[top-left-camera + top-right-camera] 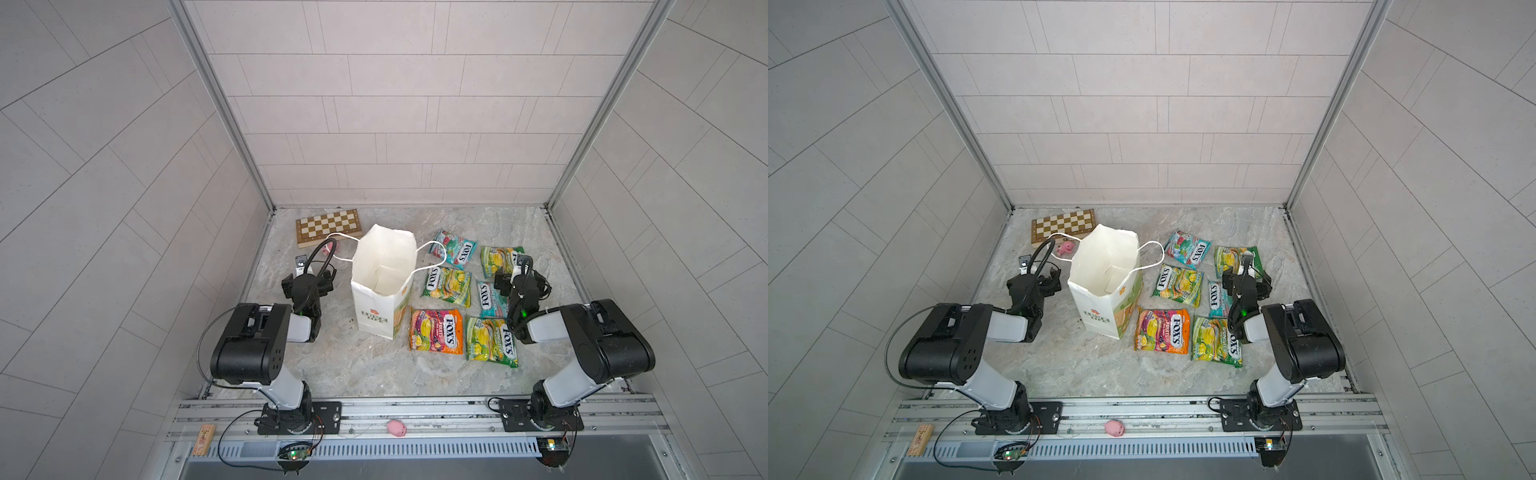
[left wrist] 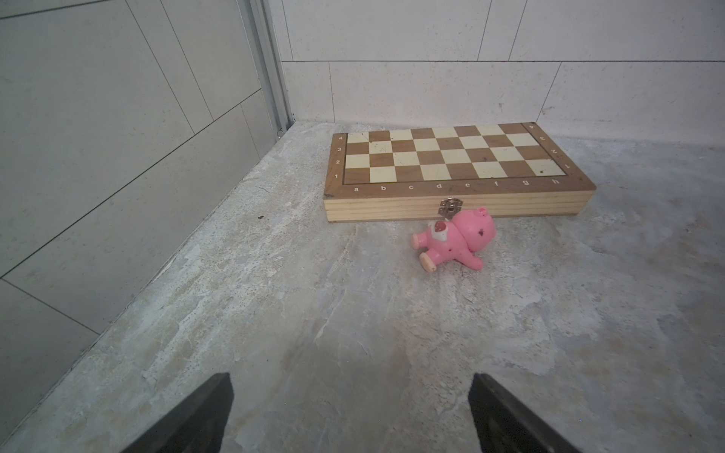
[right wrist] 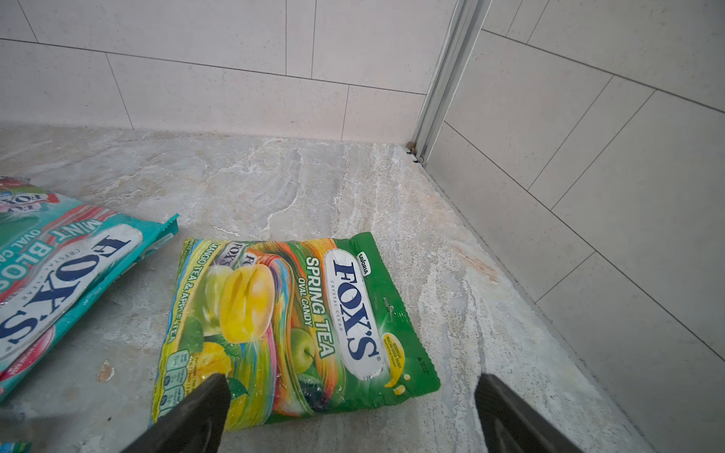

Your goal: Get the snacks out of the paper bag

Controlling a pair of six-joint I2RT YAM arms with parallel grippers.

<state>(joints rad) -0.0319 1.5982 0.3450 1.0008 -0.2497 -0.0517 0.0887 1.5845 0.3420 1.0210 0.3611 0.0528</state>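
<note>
**All six snacks (image 1: 436, 331) lie out of the bag (image 1: 376, 307)**

You can see the bag standing up near the middle of the worktop (image 1: 353, 370), a bit to the left. Its mouth is open and its white bottom shows.

The snacks lie flat on the right half of the worktop, between the bag and the right edge (count them: six). Farthest back is a teal pack (image 1: 457, 248). Beside it, nearer the right edge, is a green pack (image 3: 290, 325). Just right of the bag lies a second green pack (image 1: 446, 286). Next to that is a second teal pack (image 1: 488, 299), partly hidden by your right arm. Nearest the front edge, the orange pack and a third green pack (image 1: 492, 340) lie side by side.

Your right gripper (image 3: 351, 382) hangs over the near end of the green pack by the right edge. Its fingers are spread wide and hold nothing. You cannot tell if a fingertip touches the pack.

Your left gripper (image 2: 351, 382) is left of the bag, low over bare worktop. Its fingers are spread wide too, with nothing in them. It points at the board (image 2: 451, 172) in the far left corner. A pink pig (image 2: 455, 241) lies on its side just in front of the board.
</note>
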